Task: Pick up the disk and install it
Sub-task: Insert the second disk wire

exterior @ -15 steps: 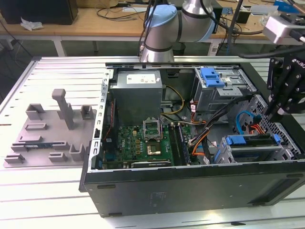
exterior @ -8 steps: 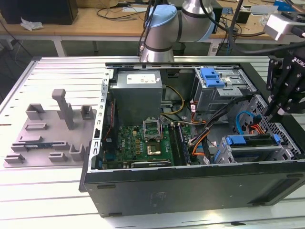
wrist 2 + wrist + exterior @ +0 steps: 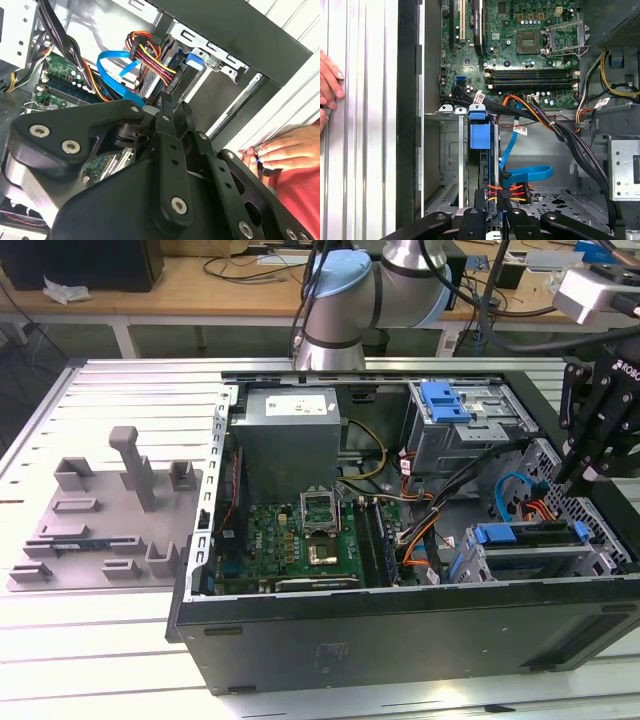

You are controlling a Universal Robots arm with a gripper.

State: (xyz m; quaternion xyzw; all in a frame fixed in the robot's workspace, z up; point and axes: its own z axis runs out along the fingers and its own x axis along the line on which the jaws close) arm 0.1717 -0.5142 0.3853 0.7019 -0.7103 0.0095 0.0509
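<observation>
The disk (image 3: 520,536) stands on edge in the drive bay at the case's corner on the exterior view's right, its bright blue carrier bracket uppermost. In the first wrist view the disk (image 3: 480,136) shows edge-on, with red, yellow and orange power wires and a blue data cable at its near end. The second wrist view has the disk (image 3: 194,60) beyond the fingertips. My gripper (image 3: 578,476) hangs just above that end of the bay, over the case's perforated wall. In both wrist views the gripper (image 3: 165,102) (image 3: 491,215) is slightly open with nothing between its fingers, close to the cable plugs.
The open computer case (image 3: 400,630) lies on a slatted metal table. Inside are the green motherboard (image 3: 300,540), a grey power supply (image 3: 290,435) and an upper drive cage (image 3: 460,420). A grey fixture tray (image 3: 110,520) sits on the exterior view's left. A person's hand (image 3: 280,150) rests beside the case.
</observation>
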